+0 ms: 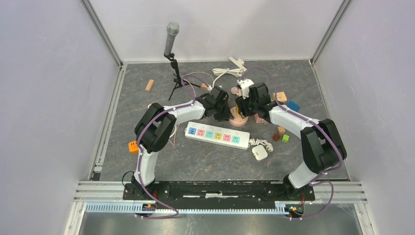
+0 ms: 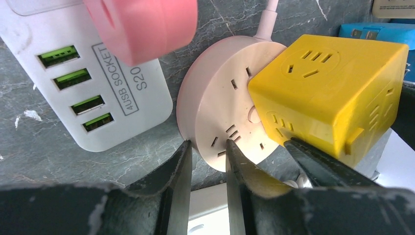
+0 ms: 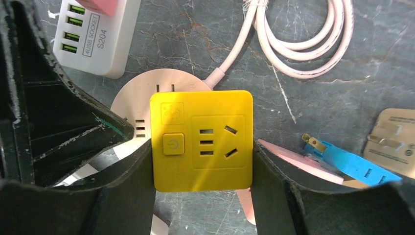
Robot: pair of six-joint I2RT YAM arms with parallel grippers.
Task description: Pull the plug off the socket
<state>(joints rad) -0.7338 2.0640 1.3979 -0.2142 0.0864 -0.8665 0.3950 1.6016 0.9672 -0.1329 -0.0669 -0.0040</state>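
A yellow cube plug (image 3: 215,112) sits over a round pink socket (image 3: 131,102). My right gripper (image 3: 201,149) is shut on the cube's two sides. In the left wrist view the cube (image 2: 333,98) overlaps the right half of the socket (image 2: 220,107). My left gripper (image 2: 206,147) is nearly closed on the socket's near rim, one finger outside the rim and one on its top face. In the top view both grippers, left (image 1: 226,115) and right (image 1: 243,110), meet over the socket (image 1: 238,121).
A white power strip (image 1: 218,134) lies just in front. A white USB socket (image 2: 98,93), a pink cable (image 3: 293,44), a blue plug (image 3: 352,164) and a tan adaptor (image 3: 396,142) lie close by. A microphone stand (image 1: 171,34) is behind.
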